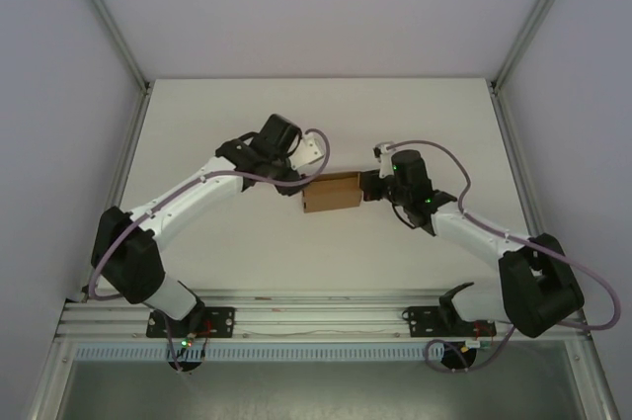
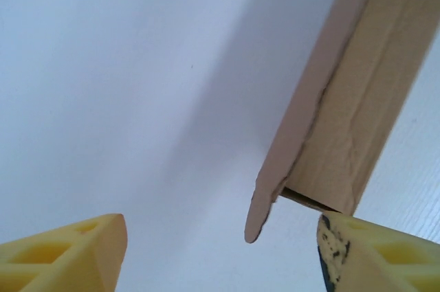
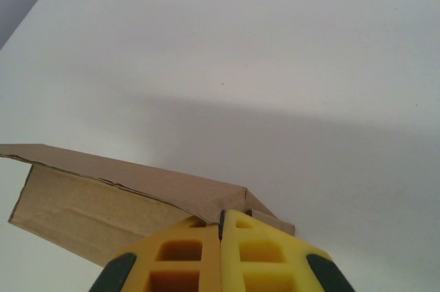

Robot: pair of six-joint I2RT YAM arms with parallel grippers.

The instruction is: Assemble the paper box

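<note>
— One paper box (image 1: 331, 193), brown cardboard, is held up above the white table (image 1: 247, 124), about at its middle, between the left gripper (image 1: 299, 181) and the right gripper (image 1: 367, 188). Do you see it the same way?

— Yes. From above it is a small folded oblong, its long side running left to right, with a gripper at each end.

— What is the right gripper doing?

— It is at the right end of the box. In the right wrist view its two yellow fingers (image 3: 179, 257) are pressed flat together with only a thin seam between them. The edge of the cardboard runs in just at their tips, so it is closed and pinching the box there.

— And the box in that view?

— It stretches away to the left of the fingers, a top panel raised a little over a lower one, with its shadow on the table behind.

— Now the left gripper.

— It is at the left end of the box. In the left wrist view its fingers stand wide apart, one in each lower corner, so it is open and clamps nothing.

— Is the box between them?

— Partly. The box end comes down from the upper right, and a rounded flap (image 2: 260, 209) sticks out from its corner into the gap. The right-hand finger (image 2: 375, 257), which has dark marks, is just at that corner, but I cannot tell whether it touches. The other finger (image 2: 75, 251) is well apart from the cardboard, with bare table in front of it.
</note>
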